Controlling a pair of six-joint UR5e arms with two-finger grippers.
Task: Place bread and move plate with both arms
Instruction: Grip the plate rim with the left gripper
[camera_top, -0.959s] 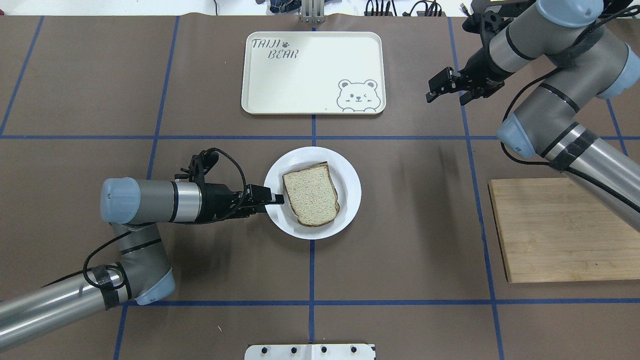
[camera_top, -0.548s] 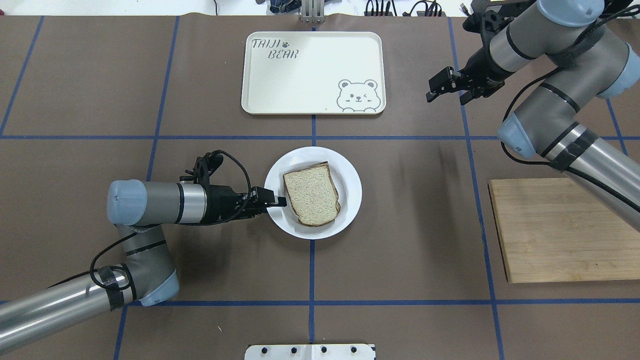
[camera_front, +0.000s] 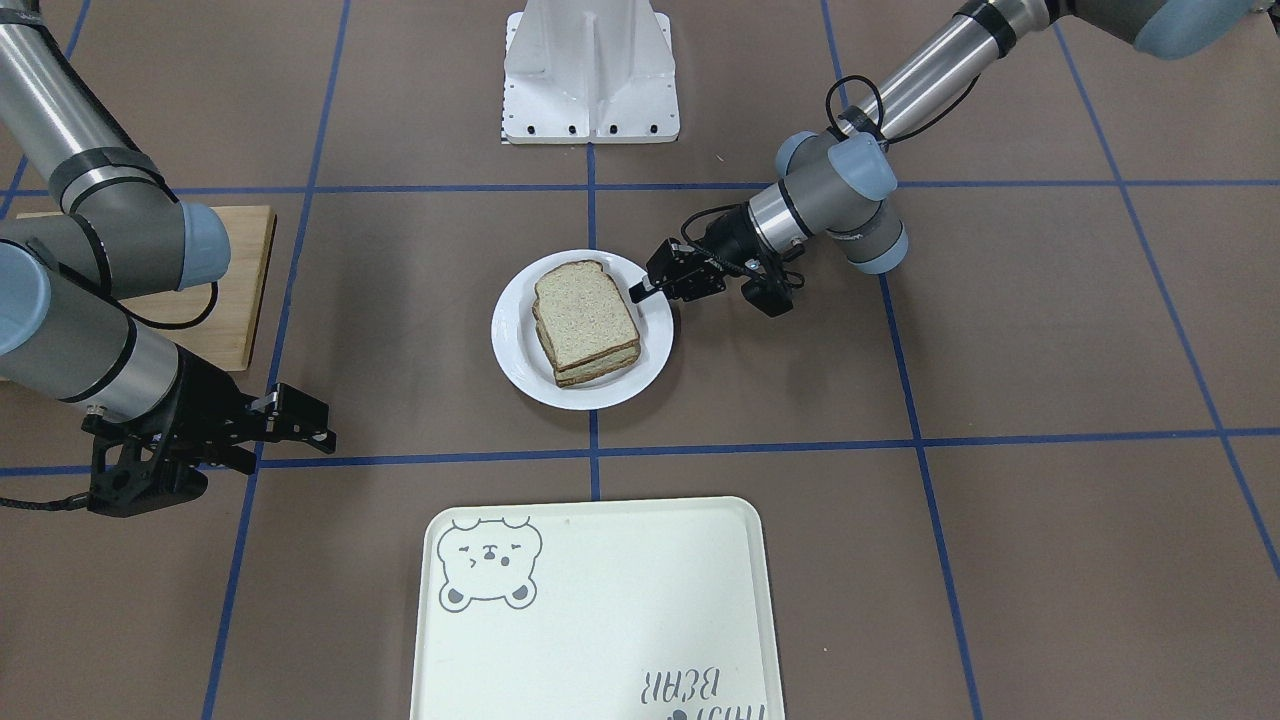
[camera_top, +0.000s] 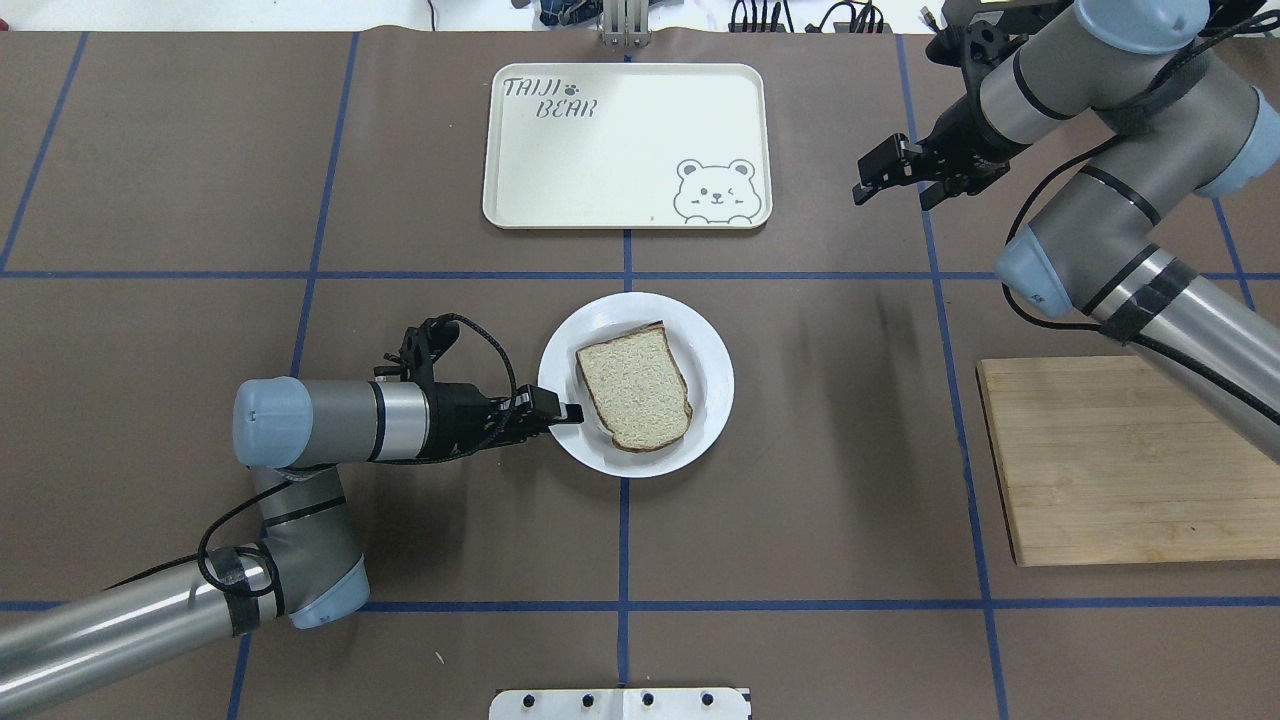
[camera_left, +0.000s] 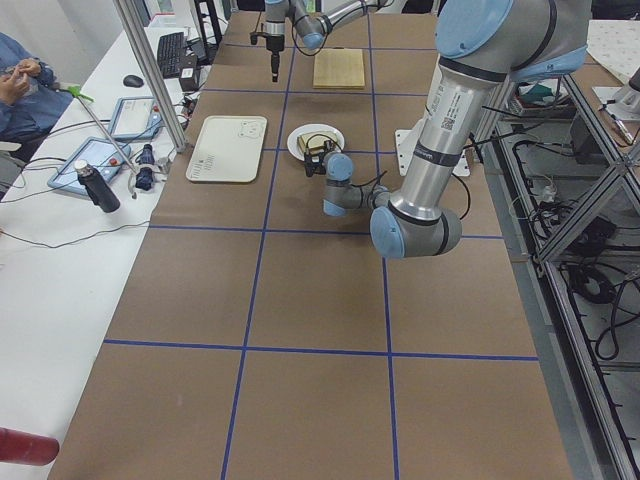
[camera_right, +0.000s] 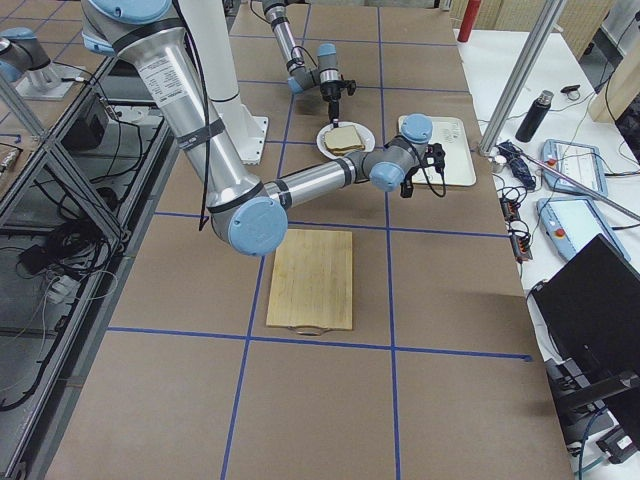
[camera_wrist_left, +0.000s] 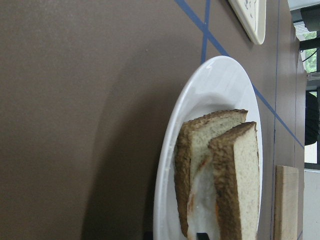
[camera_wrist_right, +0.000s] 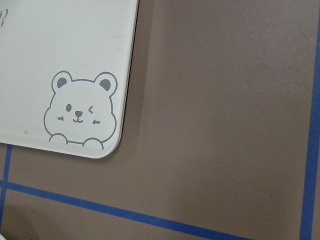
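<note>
The white plate (camera_top: 712, 352) lies mid-table with the plain bread slice (camera_top: 634, 385) on top of a second slice. In the left wrist view the two slices (camera_wrist_left: 244, 175) lie stacked on the plate (camera_wrist_left: 220, 85), with egg white between them. My left gripper (camera_top: 566, 412) reaches in from the left and is closing at the plate's left rim; in the front view it (camera_front: 640, 293) is at the rim of the plate (camera_front: 515, 345). My right gripper (camera_top: 893, 195) is open and empty, above the table right of the tray.
The cream bear tray (camera_top: 625, 145) lies beyond the plate, and it also shows in the right wrist view (camera_wrist_right: 65, 60). A wooden cutting board (camera_top: 1120, 460) lies at the right, under my right arm. The robot's white base plate (camera_top: 620, 703) is at the near edge.
My left gripper has moved a little to the right, and the plate with the bread has slid right with it. The right arm has not moved.
</note>
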